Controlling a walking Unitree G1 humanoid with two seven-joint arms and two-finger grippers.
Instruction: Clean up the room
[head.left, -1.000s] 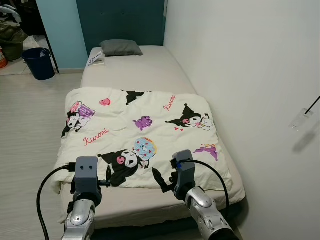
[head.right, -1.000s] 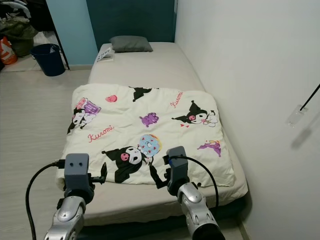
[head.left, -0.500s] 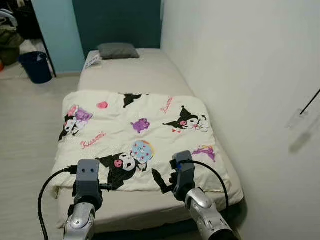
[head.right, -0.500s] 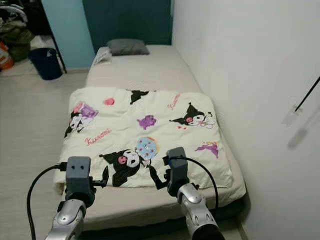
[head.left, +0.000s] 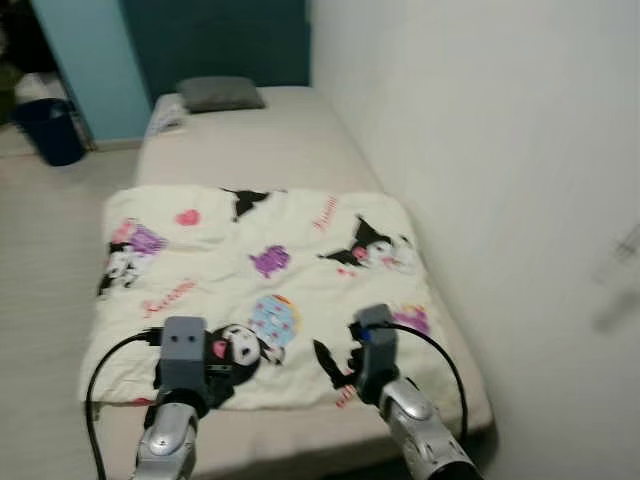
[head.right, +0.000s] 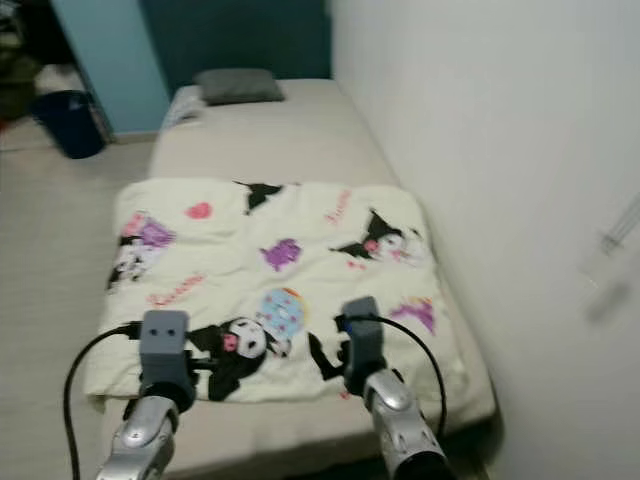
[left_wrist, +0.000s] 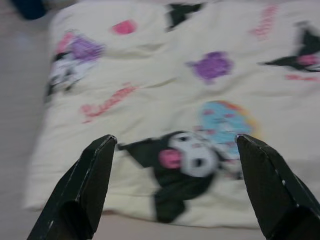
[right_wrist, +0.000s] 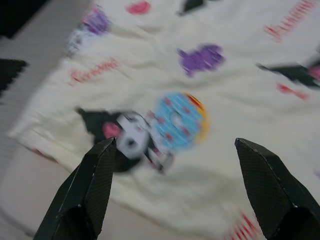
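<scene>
One cream cartoon-printed quilt (head.left: 260, 280) is spread over the foot half of one beige bed (head.left: 270, 150), so bed-making is judged nearly done; little is left. At seven o'clock the left gripper (left_wrist: 172, 187) is held released above the hem; at five o'clock the right gripper (right_wrist: 172, 185) likewise. One grey pillow (head.left: 218, 93) lies at twelve, one dark blue bin (head.left: 50, 128) at ten.
</scene>
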